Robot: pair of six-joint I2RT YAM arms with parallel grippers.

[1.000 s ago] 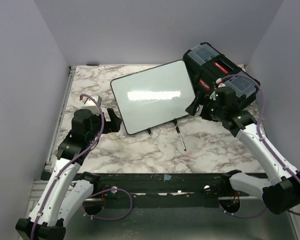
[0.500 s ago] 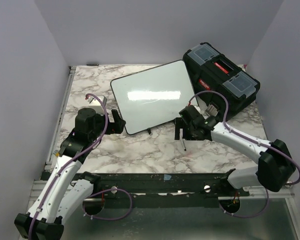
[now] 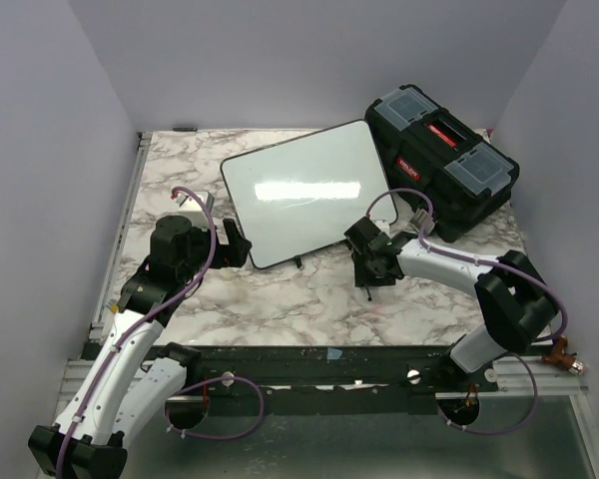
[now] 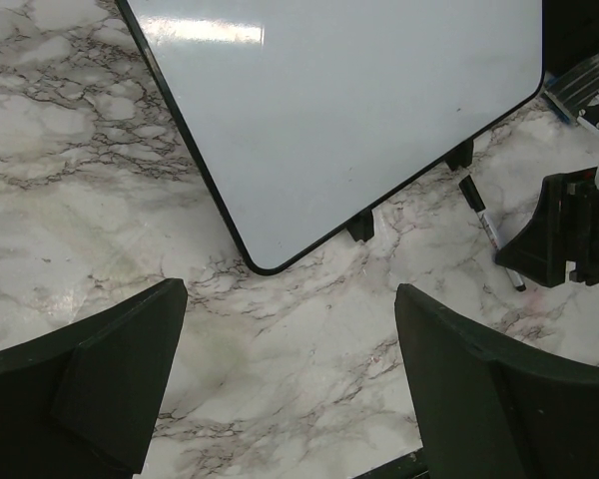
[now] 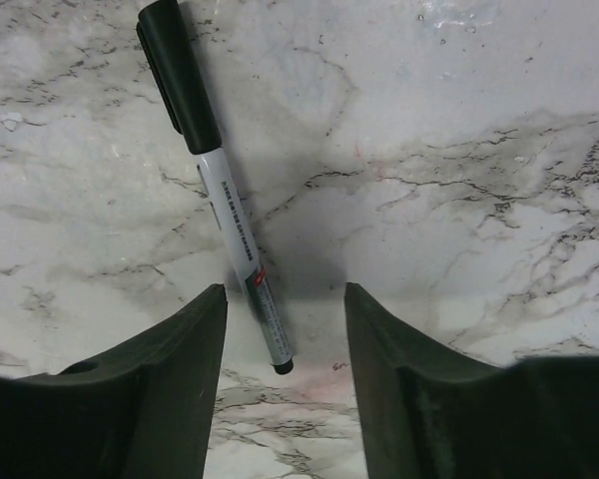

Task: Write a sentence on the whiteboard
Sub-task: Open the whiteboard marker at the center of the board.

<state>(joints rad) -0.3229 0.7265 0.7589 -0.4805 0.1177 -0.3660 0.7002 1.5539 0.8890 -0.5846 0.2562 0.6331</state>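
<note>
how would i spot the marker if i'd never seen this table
Find the whiteboard lying on the marble table; just off its near edge, toward the right, lies a marker. It is a slim white-barrelled pen with a black cap, the only pen-shaped thing there, far smaller than the black toolbox.

We're scanning for anything legible, and there's very little. On the marker (image 5: 230, 220), a line of small dark print runs along the white barrel, with a tiny red mark further toward the tail, but we can't make out 1 word of it. On the black toolbox (image 3: 441, 160), a red label (image 3: 408, 168) with pale lettering sits on the front face, too small to read from the top view. So there's print in 2 places, none of it readable.
</note>
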